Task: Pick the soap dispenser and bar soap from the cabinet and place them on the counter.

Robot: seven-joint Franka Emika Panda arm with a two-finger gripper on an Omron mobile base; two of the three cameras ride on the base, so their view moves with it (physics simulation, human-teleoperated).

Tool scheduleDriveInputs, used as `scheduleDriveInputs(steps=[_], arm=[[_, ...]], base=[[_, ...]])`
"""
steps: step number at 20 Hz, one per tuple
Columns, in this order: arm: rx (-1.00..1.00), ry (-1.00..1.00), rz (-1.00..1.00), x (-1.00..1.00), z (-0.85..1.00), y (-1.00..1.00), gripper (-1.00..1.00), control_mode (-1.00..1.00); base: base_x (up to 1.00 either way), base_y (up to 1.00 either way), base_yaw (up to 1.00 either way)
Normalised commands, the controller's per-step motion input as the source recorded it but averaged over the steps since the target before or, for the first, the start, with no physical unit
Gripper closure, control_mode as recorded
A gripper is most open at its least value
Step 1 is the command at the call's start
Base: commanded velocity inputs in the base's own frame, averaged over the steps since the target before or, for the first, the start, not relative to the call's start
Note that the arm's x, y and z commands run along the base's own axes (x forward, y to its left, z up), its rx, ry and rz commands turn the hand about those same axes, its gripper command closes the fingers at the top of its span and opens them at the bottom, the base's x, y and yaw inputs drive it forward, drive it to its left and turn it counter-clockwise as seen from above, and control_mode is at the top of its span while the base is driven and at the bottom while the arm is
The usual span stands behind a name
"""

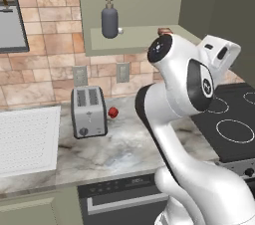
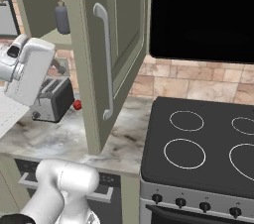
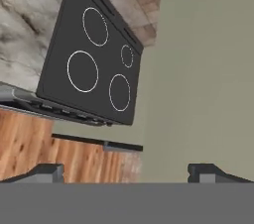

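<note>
Nothing of the task was done at this moment. The soap dispenser (image 1: 109,20) stood upright on the inner shelf of the open cabinet (image 1: 134,40), with a small white cylinder (image 1: 120,31) just beside its base. A small reddish-brown shape at the shelf's right end, just above the arm's elbow joint in the left base view, was probably the bar soap (image 1: 165,31), though most of it was hidden and it could not be made out for sure. The counter (image 1: 119,149) below carried a toaster (image 1: 88,111) and a small red ball (image 1: 113,112), but neither soap item. Both picks and both placings were left to do.

The gripper (image 3: 126,171) had its two finger tips standing wide apart, with nothing between them. The hand view looked down past them at the black stovetop (image 3: 94,64), the wooden floor and a flat green surface on the right, most likely the cabinet door (image 2: 116,49). So the hand seemed to point downward and away from the shelf. In the right base view the white hand sat to the left of the open door, lower than the dispenser and well apart from it. The dispenser lay above the hand and further back, inside the cabinet. The hand would likely need to rise and turn toward the shelf before any grasp.
</note>
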Motion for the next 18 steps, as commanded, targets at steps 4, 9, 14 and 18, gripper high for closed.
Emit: scheduleDriveInputs(steps=[4,9,14,18], arm=[[0.19,-0.15,0.00,0.28,0.00,0.00,-1.00,-1.00],[0.24,-0.16,-0.06,0.17,0.00,0.00,-1.00,-1.00],[0.24,-0.11,-0.08,0.09,-0.01,0.01,-1.00,-1.00],[0.24,-0.09,-0.09,0.04,0.00,0.00,-1.00,-1.00]], base=[[0.00,0.00,0.00],[0.00,0.00,0.00],[0.00,0.00,0.00],[0.00,0.00,0.00]])
